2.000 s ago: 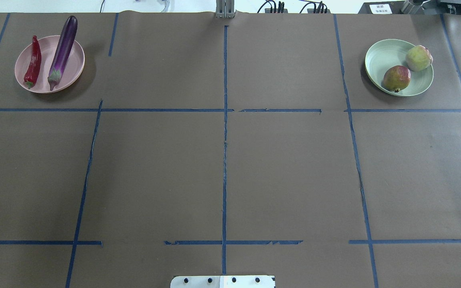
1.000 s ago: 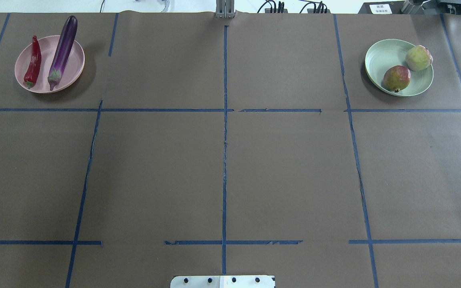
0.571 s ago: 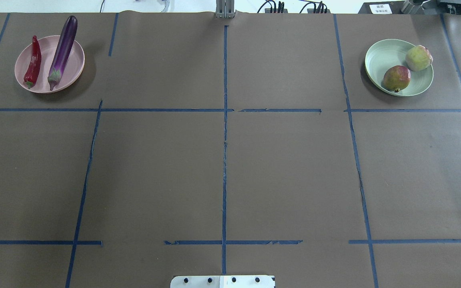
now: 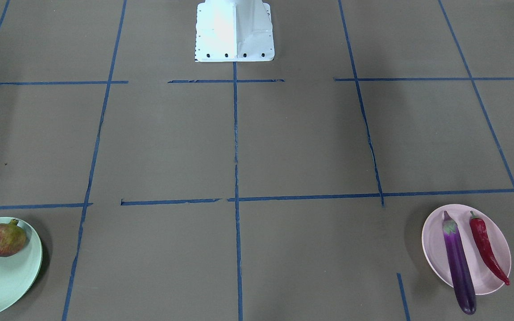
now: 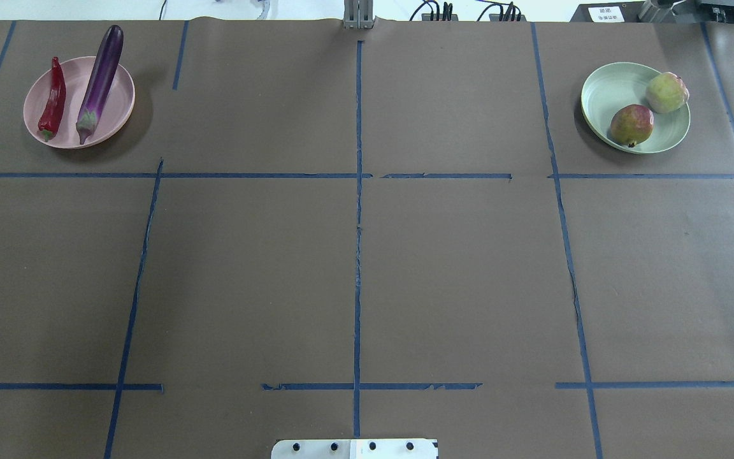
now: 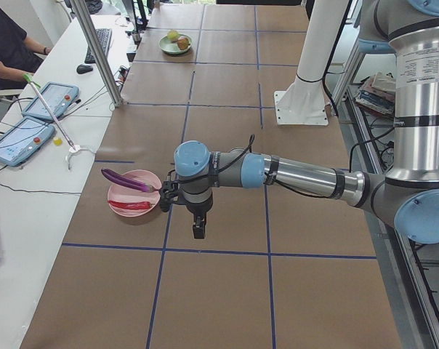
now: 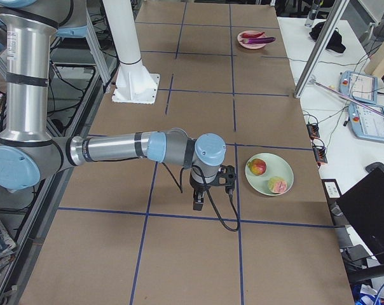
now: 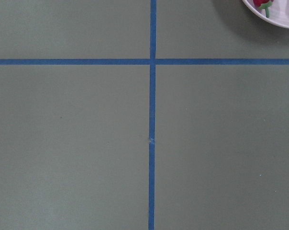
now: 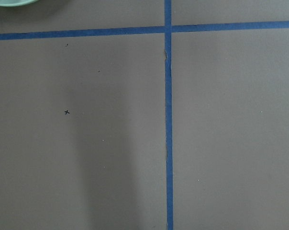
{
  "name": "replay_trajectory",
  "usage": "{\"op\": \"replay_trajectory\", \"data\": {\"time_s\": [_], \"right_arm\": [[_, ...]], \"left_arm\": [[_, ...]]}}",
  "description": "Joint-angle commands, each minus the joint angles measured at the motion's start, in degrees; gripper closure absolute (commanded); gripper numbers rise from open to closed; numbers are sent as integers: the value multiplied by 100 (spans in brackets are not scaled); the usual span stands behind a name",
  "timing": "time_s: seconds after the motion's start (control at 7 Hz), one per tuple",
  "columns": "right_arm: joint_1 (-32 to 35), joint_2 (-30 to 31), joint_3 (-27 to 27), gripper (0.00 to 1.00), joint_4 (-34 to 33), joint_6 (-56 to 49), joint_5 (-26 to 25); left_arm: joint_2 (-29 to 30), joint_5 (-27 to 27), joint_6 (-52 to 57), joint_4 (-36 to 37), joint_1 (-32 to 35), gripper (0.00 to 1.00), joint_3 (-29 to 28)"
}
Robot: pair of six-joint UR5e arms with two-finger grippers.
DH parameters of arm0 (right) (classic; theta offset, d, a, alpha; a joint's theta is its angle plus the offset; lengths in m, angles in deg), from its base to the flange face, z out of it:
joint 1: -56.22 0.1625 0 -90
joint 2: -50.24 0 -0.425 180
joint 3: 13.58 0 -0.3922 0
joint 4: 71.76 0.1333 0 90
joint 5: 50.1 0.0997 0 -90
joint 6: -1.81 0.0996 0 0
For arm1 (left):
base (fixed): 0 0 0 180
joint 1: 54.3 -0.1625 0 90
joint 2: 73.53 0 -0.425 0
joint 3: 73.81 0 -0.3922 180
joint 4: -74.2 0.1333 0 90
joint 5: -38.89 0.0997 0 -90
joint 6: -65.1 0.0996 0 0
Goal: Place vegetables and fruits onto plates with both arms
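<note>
Nothing has moved since the earlier frames; both plates and their loads lie as they did. Seen from overhead, the pink plate [image 5: 118, 95] sits at 10 o'clock on the surface [image 5: 456, 274]. On it the eggplant [image 5: 100, 80] lies with its cap toward 6 o'clock and its tip over the rim at 12 o'clock. The chili [image 5: 53, 102] lies just beside it at 9 o'clock. The green plate [image 5: 609, 89] sits at 2 o'clock, with the pomegranate [image 5: 631, 125] at its 6 o'clock and the cut fruit [image 5: 666, 92] at its 2 o'clock rim. The left tool [image 6: 198, 230] hangs above the surface near the pink plate, and the right tool [image 7: 198, 202] near the green plate. For both I cannot tell whether they are released or clenched
</note>
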Motion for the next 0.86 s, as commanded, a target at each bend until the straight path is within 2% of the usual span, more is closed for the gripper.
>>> {"op": "replay_trajectory", "data": {"time_s": [0.0, 0.71], "right_arm": [[-37, 14, 1, 0, 11, -14, 5], [-107, 5, -8, 0, 222, 47, -30]], "left_arm": [[-17, 0, 3, 16, -62, 0, 6], [-105, 18, -5, 7, -71, 0, 6]]}}
